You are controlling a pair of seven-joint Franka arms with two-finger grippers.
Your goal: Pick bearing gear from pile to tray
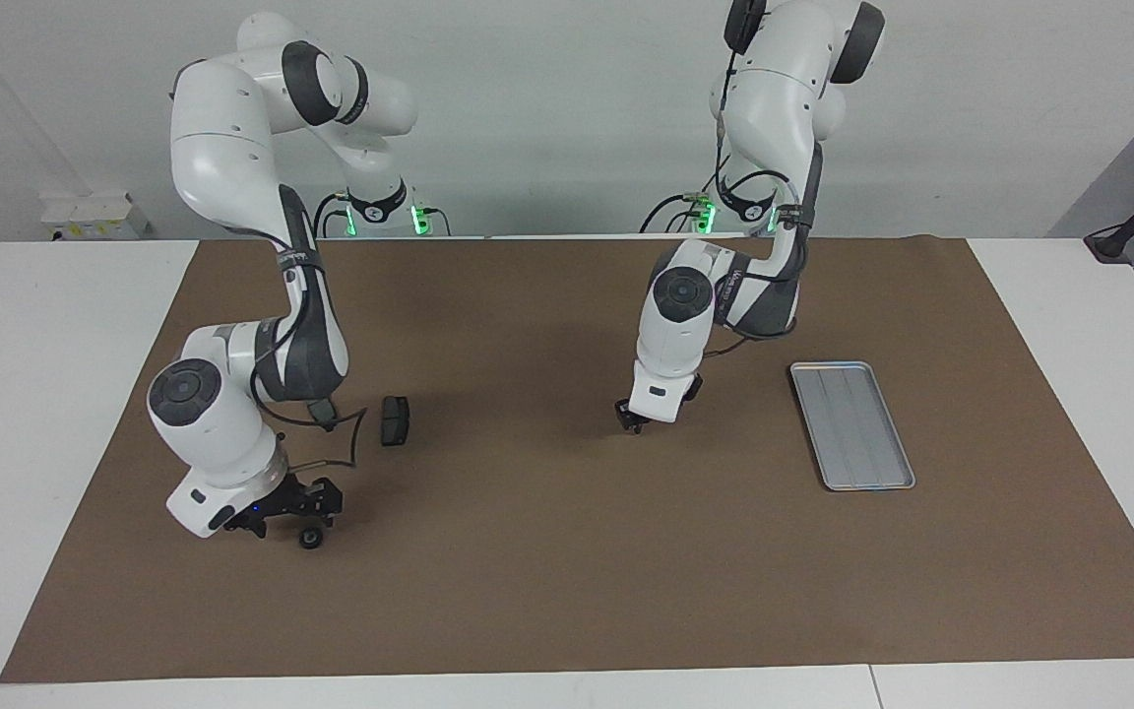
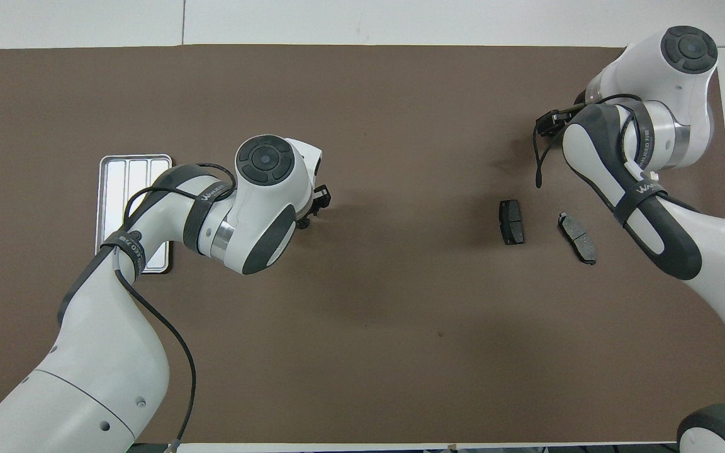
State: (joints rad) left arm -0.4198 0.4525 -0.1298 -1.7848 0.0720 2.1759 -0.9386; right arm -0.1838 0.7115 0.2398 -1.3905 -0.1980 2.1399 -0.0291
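The counter (image 1: 45, 374) is covered by a brown mat (image 1: 547, 591), on which all the parts are laid. The pile is scattered toward the right arm's end. A small black round piece (image 1: 311, 538) is seen on the mat there, farther from the robots than two dark grey plates. The first plate (image 2: 511, 221) is laid toward the middle of the counter. The second plate (image 2: 577, 236) is laid beside it, toward the right arm's end, and is partly hidden by the right arm in the facing view.

The right tool (image 1: 283, 510) is held low over the mat, just beside that round piece. It is seen released, and nothing is grasped in it. Whether the piece is touched cannot be told.

The left tool (image 1: 633, 423) is held low over the mat near the middle of the counter. A second small black round piece (image 2: 303, 222) is seen at its tip in the overhead view, partly covered by the arm. Whether the left tool is released or clenched cannot be told, nor whether this piece is grasped.

The silver tray (image 1: 852, 423) is laid flat on the mat toward the left arm's end, well apart from both round pieces.
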